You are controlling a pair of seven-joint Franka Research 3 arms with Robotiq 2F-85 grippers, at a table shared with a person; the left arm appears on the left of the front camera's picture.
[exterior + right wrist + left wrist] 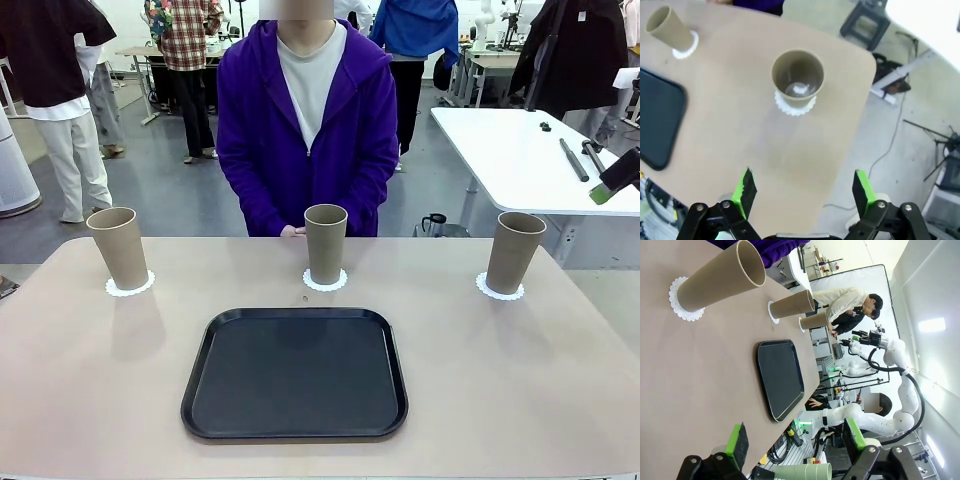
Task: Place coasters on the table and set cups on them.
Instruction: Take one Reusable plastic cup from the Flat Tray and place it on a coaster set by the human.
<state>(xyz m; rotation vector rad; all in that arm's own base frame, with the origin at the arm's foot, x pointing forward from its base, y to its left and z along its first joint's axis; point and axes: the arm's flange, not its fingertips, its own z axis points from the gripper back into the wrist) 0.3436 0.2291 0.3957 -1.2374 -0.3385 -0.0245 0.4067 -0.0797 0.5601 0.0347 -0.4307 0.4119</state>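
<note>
So the layout looked basically finished: three tall tan tapered tumblers each stood upright on its own white scalloped doily coaster, left cup (118,247), middle cup (325,243) and right cup (515,251), spread along the far edge of the beige tabletop (90,380), probably within the person's reach. A black rounded tray (295,373) sat bare on the near side. Both pincers were wide apart and held nothing. The right gripper (805,192) hovered over the table's corner and looked down into the right cup; the left gripper (795,442) caught all three in a sideways row.
</note>
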